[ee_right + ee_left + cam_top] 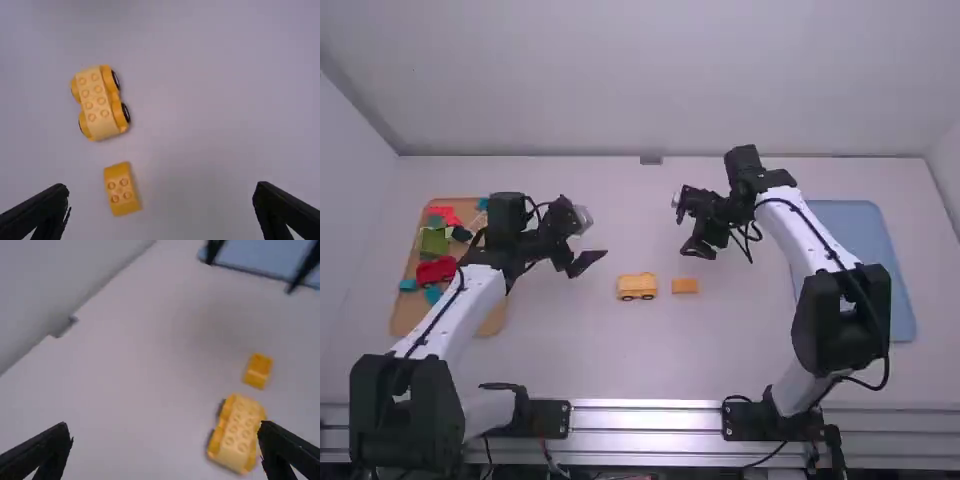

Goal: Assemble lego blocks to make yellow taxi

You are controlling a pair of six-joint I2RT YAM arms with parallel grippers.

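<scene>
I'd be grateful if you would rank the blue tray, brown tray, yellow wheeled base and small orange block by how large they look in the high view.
1. Blue tray and brown tray: unsure which, since arms partly cover both
2. Yellow wheeled base
3. Small orange block

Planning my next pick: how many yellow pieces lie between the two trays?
2: the car base, and the brick right of it in the high view. More may be hidden.

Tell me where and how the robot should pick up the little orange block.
Probably from straight above, gripping its two long sides: the orange block lies flat, studs up, and the wheeled base sits off one short end, leaving those sides free.
</scene>
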